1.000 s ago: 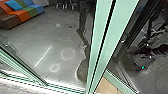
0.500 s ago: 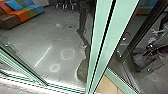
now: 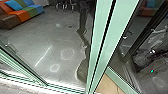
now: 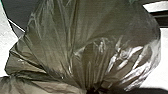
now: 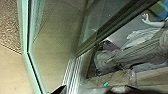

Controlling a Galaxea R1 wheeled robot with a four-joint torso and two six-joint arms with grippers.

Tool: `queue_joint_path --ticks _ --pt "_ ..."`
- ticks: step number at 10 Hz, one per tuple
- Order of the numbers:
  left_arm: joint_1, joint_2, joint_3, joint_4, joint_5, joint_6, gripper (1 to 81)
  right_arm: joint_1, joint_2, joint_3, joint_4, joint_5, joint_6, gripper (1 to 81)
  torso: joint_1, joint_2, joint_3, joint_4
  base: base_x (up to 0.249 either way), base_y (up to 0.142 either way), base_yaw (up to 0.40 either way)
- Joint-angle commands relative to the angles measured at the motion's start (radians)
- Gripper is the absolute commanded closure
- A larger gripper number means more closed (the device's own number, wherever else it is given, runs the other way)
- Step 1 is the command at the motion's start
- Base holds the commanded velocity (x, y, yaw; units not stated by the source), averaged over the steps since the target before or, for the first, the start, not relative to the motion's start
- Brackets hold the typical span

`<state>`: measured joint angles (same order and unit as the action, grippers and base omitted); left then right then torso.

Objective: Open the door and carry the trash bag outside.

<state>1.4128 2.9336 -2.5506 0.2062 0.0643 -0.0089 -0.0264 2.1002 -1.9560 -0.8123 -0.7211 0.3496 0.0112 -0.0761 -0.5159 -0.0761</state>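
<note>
Bulging beside the left wrist, the trash bag [image 4: 82, 47] likely rides there to free the right arm for the green door frame [image 3: 110, 37]; how either gripper stands cannot be told

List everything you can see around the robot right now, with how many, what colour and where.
Trash bag: one, shiny dark olive-brown, close to the left wrist camera
Door framing: several bars, pale green, across the head view
Glass: several panes, clear to dark, between the bars
Block seating: one row, brown, orange, green, blue, far left beyond the glass
Floor: one stretch, grey, beyond the glass
Light rings: two, pale, on that floor
Light streak: one, white, beside them
Teal light: one, right side, perhaps reflected
Robot's own parts: cannot tell
</note>
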Motion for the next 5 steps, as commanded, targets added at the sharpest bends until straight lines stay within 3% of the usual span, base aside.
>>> queue_joint_path --ticks 1,3,4,5 --pt "0.002 0.007 0.012 -0.007 0.080 -0.003 81.1 0.093 -0.089 0.036 -0.354 -0.029 0.014 1.0 0.000 0.000 0.000 0.000 0.000 0.000 0.000" --pt "0.004 0.012 0.009 -0.010 0.080 -0.003 81.1 0.062 -0.086 0.001 -0.558 -0.031 0.066 1.0 0.000 0.000 0.000 0.000 0.000 0.000 0.000" --pt "0.005 0.013 0.009 -0.010 0.080 -0.003 81.1 0.030 -0.086 -0.045 -0.620 -0.029 0.075 1.0 0.000 0.000 0.000 0.000 0.000 0.000 0.000" --pt "0.005 0.013 0.012 -0.010 0.080 -0.003 81.1 0.013 -0.086 -0.090 -0.633 -0.017 0.084 1.0 0.000 0.000 0.000 0.000 0.000 0.000 0.000"
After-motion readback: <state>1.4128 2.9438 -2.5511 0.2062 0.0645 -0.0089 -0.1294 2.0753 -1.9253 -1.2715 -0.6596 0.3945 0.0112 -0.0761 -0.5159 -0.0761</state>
